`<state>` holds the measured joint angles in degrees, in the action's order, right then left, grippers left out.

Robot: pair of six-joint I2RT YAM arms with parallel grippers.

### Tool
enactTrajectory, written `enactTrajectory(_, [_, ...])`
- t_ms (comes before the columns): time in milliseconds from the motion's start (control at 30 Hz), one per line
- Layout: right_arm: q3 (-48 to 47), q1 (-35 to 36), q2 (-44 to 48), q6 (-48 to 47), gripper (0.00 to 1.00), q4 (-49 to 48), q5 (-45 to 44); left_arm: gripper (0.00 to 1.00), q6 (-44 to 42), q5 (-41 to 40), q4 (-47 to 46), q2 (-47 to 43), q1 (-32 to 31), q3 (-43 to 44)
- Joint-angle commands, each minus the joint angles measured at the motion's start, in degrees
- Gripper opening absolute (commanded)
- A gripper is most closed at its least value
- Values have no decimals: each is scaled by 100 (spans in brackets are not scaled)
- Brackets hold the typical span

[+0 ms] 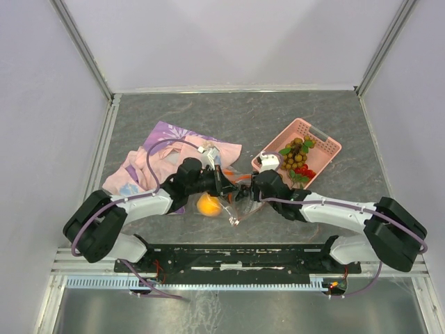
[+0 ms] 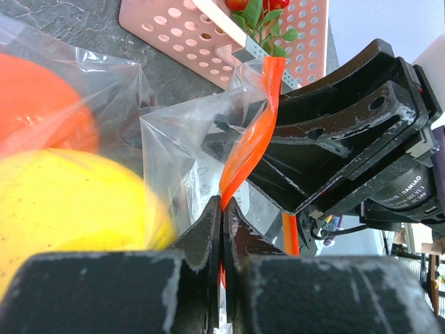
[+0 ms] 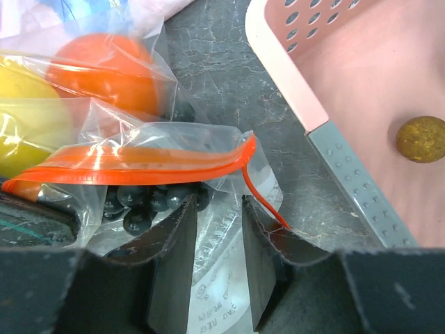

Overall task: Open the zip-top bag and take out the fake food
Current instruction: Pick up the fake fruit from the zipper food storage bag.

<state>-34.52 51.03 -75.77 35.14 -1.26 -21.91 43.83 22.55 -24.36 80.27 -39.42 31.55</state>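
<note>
Zip-top bag (image 1: 235, 203) on the table (image 1: 278, 111), near the arm bases, between patterned cloth (image 1: 167, 139) and pink basket (image 1: 327, 146), fake food (image 3: 104, 66) bunched inside. Thin, crinkly film, probably light, floppy and slippery; best taken by the stiffer orange zip strip (image 3: 139, 163). Mouth seemingly facing the far side, strip stretched left to right between the 2 arms. Left end effector (image 2: 221, 209) clamped fully on the strip. Right end effector (image 3: 215, 229) partly open, clear film between its fingers, not visibly pinched
</note>
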Motion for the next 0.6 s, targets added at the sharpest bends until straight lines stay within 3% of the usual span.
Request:
enactTrajectory(0, [232,17,281,571,40,-934,-123,3,95,-145,-148,113,-26,130])
enactTrajectory(267, [307,16,264,856,47,-1301,266,3,81,-110,-194,197,-56,159])
enactTrajectory(567, [325,21,-15,1241,48,-1294,442,3,99,-216,-201,136,-50,123])
